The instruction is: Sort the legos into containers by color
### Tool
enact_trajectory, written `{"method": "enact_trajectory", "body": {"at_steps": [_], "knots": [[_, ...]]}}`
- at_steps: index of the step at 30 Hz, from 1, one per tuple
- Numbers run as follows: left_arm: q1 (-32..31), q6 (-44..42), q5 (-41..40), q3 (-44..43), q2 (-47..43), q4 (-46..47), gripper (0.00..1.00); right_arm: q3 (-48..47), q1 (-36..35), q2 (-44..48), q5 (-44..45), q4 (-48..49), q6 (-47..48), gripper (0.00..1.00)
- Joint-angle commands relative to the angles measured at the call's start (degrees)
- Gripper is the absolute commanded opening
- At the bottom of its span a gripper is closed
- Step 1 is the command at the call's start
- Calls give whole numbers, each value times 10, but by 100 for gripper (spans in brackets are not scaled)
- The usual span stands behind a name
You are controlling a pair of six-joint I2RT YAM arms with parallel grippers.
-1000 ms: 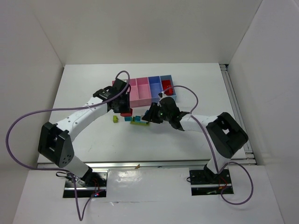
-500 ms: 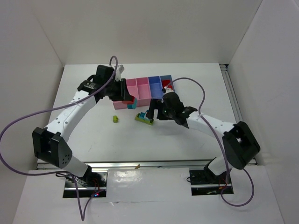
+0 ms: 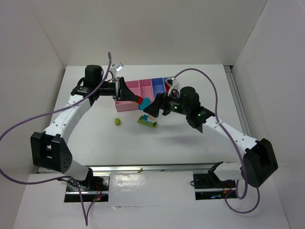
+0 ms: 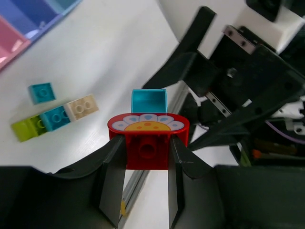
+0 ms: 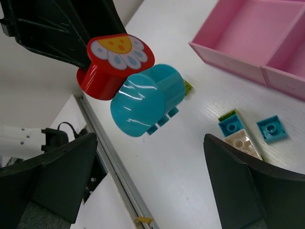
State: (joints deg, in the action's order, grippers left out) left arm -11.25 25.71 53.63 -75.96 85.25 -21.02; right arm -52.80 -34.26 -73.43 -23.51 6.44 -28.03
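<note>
Left claw (image 4: 147, 160): clenched on red brick (image 4: 147, 145) with a printed flower face, one finger pressed to each side, held above the desk (image 4: 95, 52). Cyan rounded brick (image 4: 148, 100) is joined to the red brick's far end and projects past the fingertips. Right claw (image 5: 150, 143): released, fingers (image 5: 62, 171) spread wide, facing the cyan rounded brick with a gap on either side and no contact. Below both claws on the desk, yellow-green brick (image 4: 21, 130), cyan brick (image 4: 53, 117) and beige brick (image 4: 82, 107) touch in a row, with flat cyan brick (image 4: 41, 92) just beside them. Pink bins (image 5: 252, 43) stand ahead of the right claw, past these loose bricks.
</note>
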Motion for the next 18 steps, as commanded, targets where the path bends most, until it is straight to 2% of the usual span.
{"method": "enact_trajectory", "body": {"at_steps": [1,5,10,13,16,17,18], "knots": [[11,18,131,26,-40,92,0,-4,7,-9,-76,74,-3,100],[23,39,166,49,-64,150,0,-4,13,-17,-105,112,-17,100],[23,51,198,66,-71,170,0,15,41,-49,-196,230,-82,84],[28,59,204,71,-77,194,0,27,41,-62,-221,276,-119,78],[28,49,215,71,-77,176,0,40,46,-79,-273,371,-183,76],[28,49,215,71,-77,176,0,47,46,-87,-289,446,-207,74],[28,43,215,71,-77,171,0,47,46,-94,-296,470,-247,72]]}}
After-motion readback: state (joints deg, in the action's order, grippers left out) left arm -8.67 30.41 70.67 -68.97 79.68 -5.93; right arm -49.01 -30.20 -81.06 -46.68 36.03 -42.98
